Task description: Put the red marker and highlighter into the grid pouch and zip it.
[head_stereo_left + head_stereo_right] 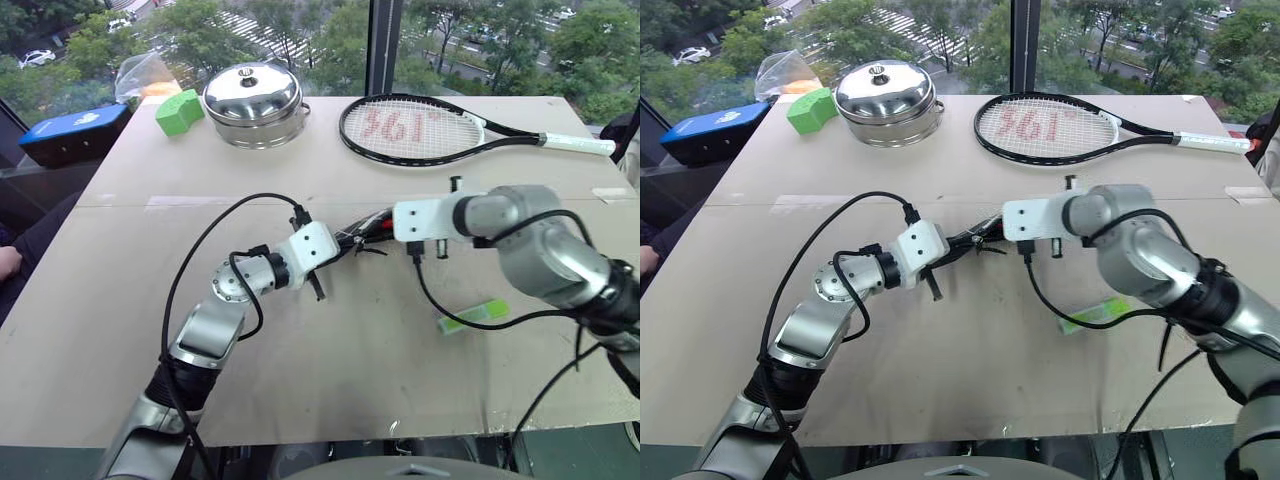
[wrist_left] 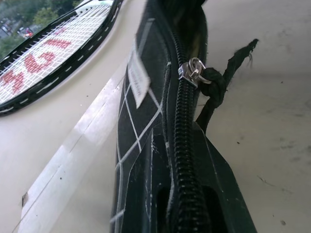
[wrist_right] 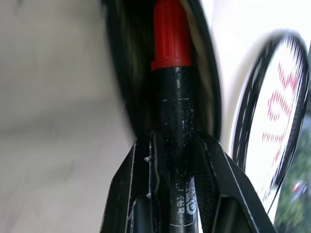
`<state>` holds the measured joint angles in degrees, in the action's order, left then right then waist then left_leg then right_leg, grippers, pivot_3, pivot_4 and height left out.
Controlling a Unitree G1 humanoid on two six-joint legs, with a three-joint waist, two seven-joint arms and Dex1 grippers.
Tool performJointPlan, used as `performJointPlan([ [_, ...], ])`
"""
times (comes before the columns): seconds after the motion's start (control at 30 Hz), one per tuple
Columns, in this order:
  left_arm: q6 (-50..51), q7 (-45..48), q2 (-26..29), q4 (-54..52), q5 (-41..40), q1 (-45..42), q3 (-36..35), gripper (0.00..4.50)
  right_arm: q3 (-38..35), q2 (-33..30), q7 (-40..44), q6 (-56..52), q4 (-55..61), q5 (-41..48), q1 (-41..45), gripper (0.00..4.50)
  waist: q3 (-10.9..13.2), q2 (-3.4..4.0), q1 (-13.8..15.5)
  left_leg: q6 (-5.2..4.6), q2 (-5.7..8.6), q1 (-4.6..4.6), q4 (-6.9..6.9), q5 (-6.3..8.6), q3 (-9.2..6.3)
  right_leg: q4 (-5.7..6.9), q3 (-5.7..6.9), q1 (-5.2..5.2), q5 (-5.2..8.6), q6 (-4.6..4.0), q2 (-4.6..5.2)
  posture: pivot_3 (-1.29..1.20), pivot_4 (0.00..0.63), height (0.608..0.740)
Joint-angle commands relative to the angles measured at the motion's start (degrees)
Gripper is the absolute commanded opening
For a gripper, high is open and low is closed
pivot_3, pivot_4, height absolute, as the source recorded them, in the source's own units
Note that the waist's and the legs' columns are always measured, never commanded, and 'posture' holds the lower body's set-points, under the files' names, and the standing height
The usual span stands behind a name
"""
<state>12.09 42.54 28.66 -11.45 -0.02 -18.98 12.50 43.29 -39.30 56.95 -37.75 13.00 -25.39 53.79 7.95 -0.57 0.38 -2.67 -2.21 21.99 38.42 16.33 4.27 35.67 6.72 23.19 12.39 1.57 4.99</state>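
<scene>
Starting at our left, the left gripper (image 2: 187, 213) is clamped on one end of the flat black fabric grid pouch (image 2: 146, 121) with white lines, held above the pale table (image 1: 330, 340) with its zipper partly open. Facing it, our right gripper (image 3: 177, 160) pinches the slim black-barrelled red marker (image 3: 174, 97), whose red cap pokes into the pouch's mouth. Further right, the chunky lime-green highlighter (image 1: 472, 317) lies on the table, well apart from the pouch.

Both eye views look forward and down from the head over the whole bench (image 1: 330, 340), sharing its far edge. Each wrist view sits very close along its own gripper, both facing the grid pouch (image 2: 155, 126).
</scene>
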Motion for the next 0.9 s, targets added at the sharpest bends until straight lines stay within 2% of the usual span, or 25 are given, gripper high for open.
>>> performJointPlan([
  [0.03,-0.44,-0.78,-1.09,-2.83,0.07,-0.61,0.72,0.0,-1.86,4.34,-1.97,4.94,-3.93,-0.18,1.3,0.19,-0.01,-0.03,0.35,0.0,0.0,0.01,0.01,0.0,-0.02,0.01,0.02,-0.02,0.0,0.0,0.0,0.0,0.15,0.74],
  [0.07,0.09,-1.17,-1.37,-3.09,0.09,-0.4,0.55,0.0,-2.51,4.48,-1.77,6.4,-4.55,-0.12,0.52,1.19,0.0,-0.03,0.45,0.0,0.0,0.04,0.03,0.0,-0.02,0.01,0.04,-0.01,0.0,0.0,0.01,0.0,0.15,0.74],
  [0.1,0.75,-1.61,-1.56,-3.19,-0.05,-0.03,0.13,0.0,-4.19,4.12,-2.0,6.9,-4.09,0.38,-0.38,1.19,0.0,-0.03,0.56,0.0,0.01,0.05,0.04,0.0,-0.02,0.0,0.04,-0.01,0.0,0.0,0.03,0.0,0.15,0.74],
  [0.2,1.78,-2.09,-1.62,-3.11,-0.31,0.9,-0.79,0.0,-10.28,3.16,1.02,3.4,0.65,5.15,-3.29,2.22,-0.01,-0.05,0.56,0.0,0.04,0.1,0.08,0.0,-0.03,-0.07,0.05,-0.04,-0.01,0.01,0.06,0.0,0.15,0.74],
  [0.37,2.24,-1.8,-1.03,-2.8,-1.05,1.79,-1.97,0.0,-25.29,-1.6,10.34,-10.47,14.85,20.0,-11.51,2.22,-0.01,-0.05,0.47,0.0,0.02,0.1,0.07,0.0,-0.12,-0.04,0.1,-0.04,-0.01,0.01,0.06,0.0,0.15,0.74],
  [0.4,2.07,-1.57,-0.79,-2.54,-1.16,1.81,-2.14,0.0,-28.79,-4.09,12.55,-12.01,16.68,23.2,-13.61,2.22,-0.01,-0.05,0.44,0.0,0.01,0.06,0.07,0.0,-0.12,-0.02,0.1,-0.06,-0.02,0.0,0.05,0.0,0.15,0.74],
  [0.5,1.56,-0.87,-0.13,-2.1,-1.38,1.8,-2.31,0.0,-36.93,-13.54,18.09,-9.9,19.02,28.92,-21.23,2.22,0.0,-0.06,0.65,-0.25,0.0,0.0,0.04,0.15,-0.14,-0.01,0.08,-0.08,0.0,-0.02,0.06,0.0,0.15,0.74],
  [0.57,1.36,-0.54,0.11,-2.08,-1.49,1.82,-2.39,0.0,-39.1,-17.88,19.52,-8.13,19.1,30.94,-25.09,2.22,0.02,-0.08,0.52,-0.33,0.02,-0.01,0.02,0.2,-0.18,-0.05,0.14,-0.11,0.01,-0.02,0.14,0.0,0.15,0.74],
  [0.7,1.05,0.09,0.72,-2.56,-1.74,2.08,-2.53,0.0,-35.35,-22.59,18.97,-0.11,17.12,29.04,-31.41,2.22,0.01,-0.09,0.23,-0.33,-0.01,-0.1,0.02,0.2,-0.07,-0.01,0.0,-0.1,0.0,-0.02,0.1,0.0,0.15,0.74],
  [0.9,1.38,0.03,1.24,-4.19,-1.67,3.11,-2.83,0.0,-26.96,-22.81,17.31,9.48,9.8,23.53,-34.22,2.22,0.02,-0.09,0.42,-0.1,-0.01,-0.07,0.04,0.06,-0.04,0.01,-0.03,-0.07,0.01,0.0,0.08,0.0,0.15,0.74],
])
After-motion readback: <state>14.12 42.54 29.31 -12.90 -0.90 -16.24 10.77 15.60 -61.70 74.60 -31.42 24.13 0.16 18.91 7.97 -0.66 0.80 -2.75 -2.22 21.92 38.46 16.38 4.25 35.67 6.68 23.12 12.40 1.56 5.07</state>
